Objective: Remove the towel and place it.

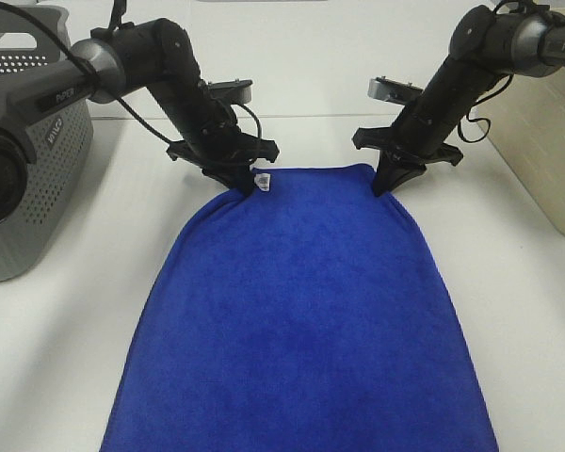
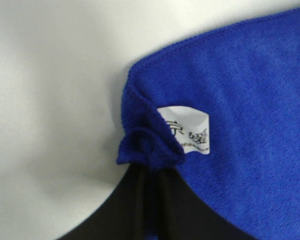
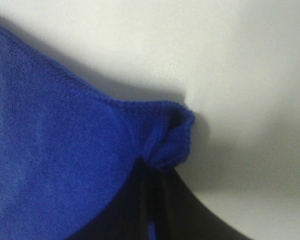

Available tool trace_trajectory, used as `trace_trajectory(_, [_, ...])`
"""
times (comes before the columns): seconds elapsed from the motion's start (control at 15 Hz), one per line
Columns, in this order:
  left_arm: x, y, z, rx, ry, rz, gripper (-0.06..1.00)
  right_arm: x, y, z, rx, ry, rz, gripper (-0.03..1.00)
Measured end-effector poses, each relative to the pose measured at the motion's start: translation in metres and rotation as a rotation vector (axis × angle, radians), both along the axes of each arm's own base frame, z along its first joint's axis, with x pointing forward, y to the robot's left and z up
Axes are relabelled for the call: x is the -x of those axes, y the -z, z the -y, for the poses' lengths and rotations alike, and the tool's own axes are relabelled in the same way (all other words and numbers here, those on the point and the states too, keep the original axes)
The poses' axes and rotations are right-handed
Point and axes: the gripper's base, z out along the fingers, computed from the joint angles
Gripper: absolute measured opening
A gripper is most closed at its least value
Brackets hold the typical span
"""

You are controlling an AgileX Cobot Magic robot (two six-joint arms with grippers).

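Towel (image 1: 301, 320) flat on table (image 1: 66, 358), left gripper (image 1: 244, 185) and right gripper (image 1: 384, 185) each pinching a far corner — grey basket (image 1: 52, 160) aside, contents unseen

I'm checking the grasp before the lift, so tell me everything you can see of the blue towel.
The towel is a large royal-blue cloth, fuzzy like microfibre, with stitched edges and a small white printed tag at one far corner. It lies spread flat on the white table, its near edge running out of the overhead view. The left claw is shut on the tagged far corner, the right claw on the other, each bunching the fabric into a small fold.
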Motion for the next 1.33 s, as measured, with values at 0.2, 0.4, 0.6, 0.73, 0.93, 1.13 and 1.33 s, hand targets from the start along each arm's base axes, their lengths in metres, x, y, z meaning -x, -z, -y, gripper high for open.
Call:
trace_trajectory(0.2, [-0.006, -0.007, -0.003, -0.056, 0.017, 0.063, 0.03, -0.006, -0.008, 0.002, 0.040, -0.036, 0.045, 0.02])
trace_trajectory(0.4, [-0.015, -0.015, -0.007, -0.120, 0.026, 0.153, 0.03, -0.021, -0.029, 0.002, 0.052, -0.055, 0.152, 0.02])
trace_trajectory(0.6, [-0.025, -0.029, -0.009, -0.143, 0.014, 0.276, 0.03, -0.036, -0.060, 0.001, 0.050, -0.059, 0.302, 0.02])
trace_trajectory(0.73, [-0.031, -0.031, -0.011, -0.160, 0.007, 0.345, 0.03, -0.042, -0.069, 0.001, 0.049, -0.048, 0.370, 0.02])
trace_trajectory(0.93, [-0.040, -0.037, -0.010, -0.157, -0.009, 0.460, 0.03, -0.047, -0.072, 0.001, 0.052, -0.028, 0.428, 0.02])
trace_trajectory(1.13, [-0.052, -0.045, -0.017, -0.131, -0.047, 0.587, 0.03, -0.054, -0.076, 0.002, 0.054, 0.001, 0.513, 0.02])
trace_trajectory(1.33, [-0.059, -0.049, -0.025, -0.138, -0.062, 0.657, 0.03, -0.059, -0.079, 0.002, 0.044, 0.020, 0.575, 0.02])
